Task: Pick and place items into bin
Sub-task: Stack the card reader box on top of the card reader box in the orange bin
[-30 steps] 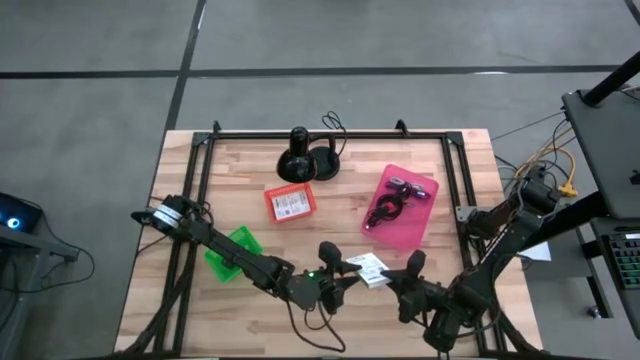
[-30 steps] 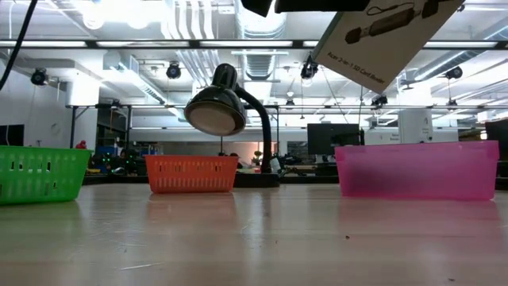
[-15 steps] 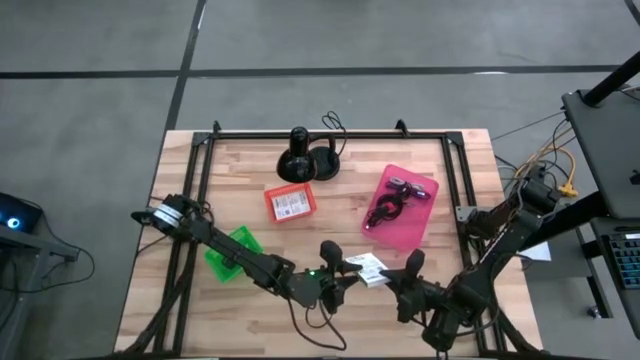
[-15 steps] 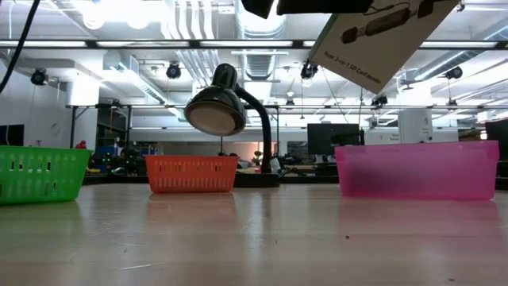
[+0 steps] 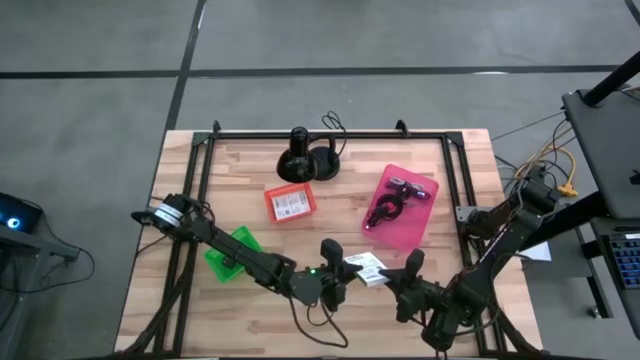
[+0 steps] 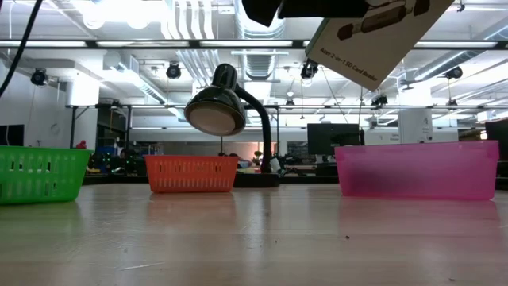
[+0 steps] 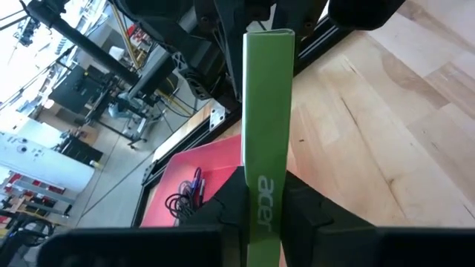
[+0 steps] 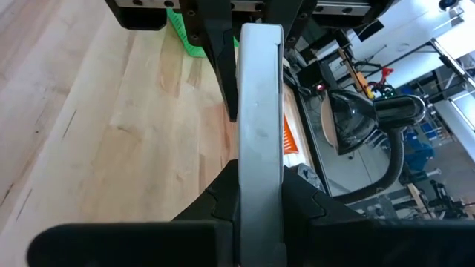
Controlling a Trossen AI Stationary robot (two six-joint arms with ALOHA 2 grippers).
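Note:
A white printed card [image 5: 365, 268] hangs above the table's near middle, held between both grippers. The low view shows its printed face [image 6: 373, 36] high up and tilted. My left gripper [image 5: 341, 276] reaches it from the table's left and is shut on its green edge [image 7: 267, 111]. My right gripper [image 5: 391, 281] comes from the right and is shut on the pale opposite edge [image 8: 260, 104]. The pink bin [image 5: 402, 208] holds a black coiled cable [image 5: 383, 212] and a purple strap [image 5: 408, 186]. Another white card [image 5: 291, 205] lies in the orange bin. My left gripper pinches the card's green edge [image 7: 266, 189] between its two fingers, one on each flat face. It comes nearly level from the table's left. The card is lifted clear of the table. My right gripper pinches the card's pale edge [image 8: 260, 174] between its two fingers, reaching nearly level from the table's right. The card stands out ahead of the fingers, clear of the table.
A green bin [image 5: 232, 252] sits at the near left and an orange bin [image 5: 290, 202] in the middle. A black lamp on a round base with a cord [image 5: 302, 158] stands at the far edge. Bare wood lies below the card.
In the low view the held card has shifted slightly toward the table's left. Both arms have stayed where they were.

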